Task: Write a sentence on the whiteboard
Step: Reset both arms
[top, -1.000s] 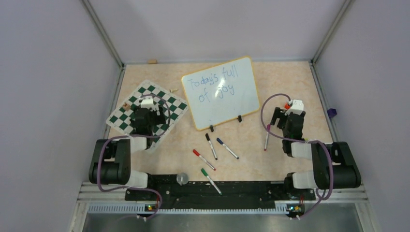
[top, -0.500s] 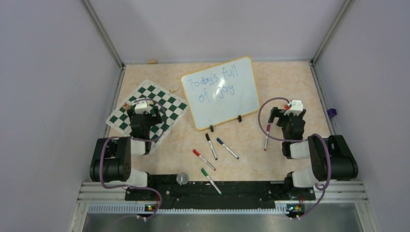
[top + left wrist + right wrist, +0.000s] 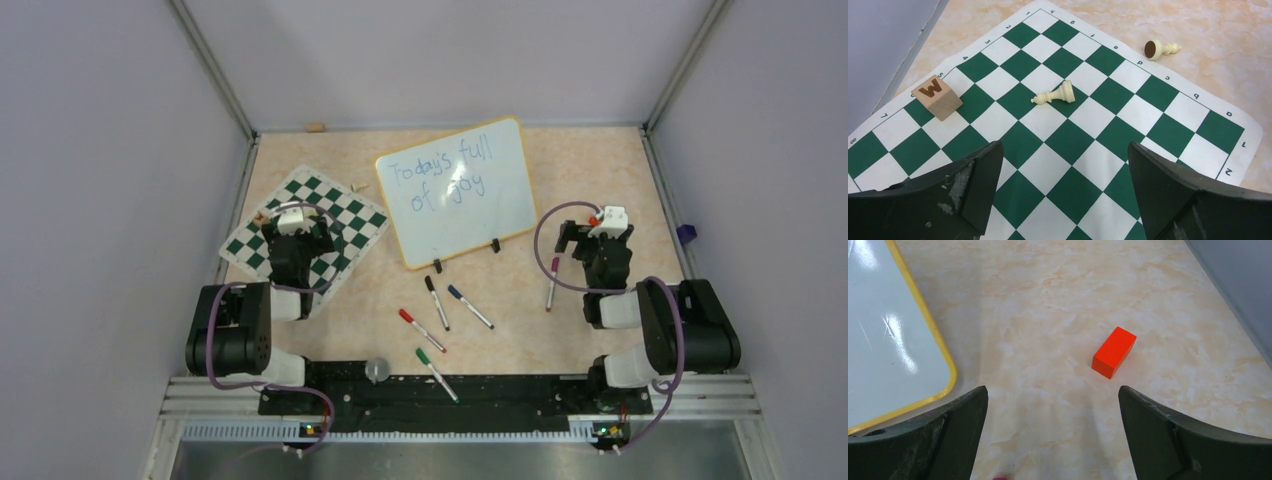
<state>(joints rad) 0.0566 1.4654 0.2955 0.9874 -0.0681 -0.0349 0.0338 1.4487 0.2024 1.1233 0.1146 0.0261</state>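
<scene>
The whiteboard (image 3: 500,215) lies tilted at the middle back of the table, yellow rim all round and two black clips on its near edge. The sentence (image 3: 440,175) is on it in blue, in two lines: "Today's full of joy". My left gripper (image 3: 296,232) hovers over the chess mat, left of the board, open and empty (image 3: 1063,150). To the right of the board my right gripper (image 3: 592,235) is open over bare table (image 3: 1053,392). The board's corner (image 3: 888,330) shows at the left of the right wrist view.
Black (image 3: 436,302), blue (image 3: 470,306), red (image 3: 421,329) and green (image 3: 437,373) markers lie in front of the board, and a purple marker (image 3: 551,283) by the right arm. An orange block (image 3: 1114,352) lies ahead of the right gripper. The chess mat (image 3: 1068,135) carries a wooden W block (image 3: 937,97) and a toppled piece (image 3: 1054,95).
Both wrists shifted slightly a second ago and have held still since. The board, the writing and the markers have not moved.
</scene>
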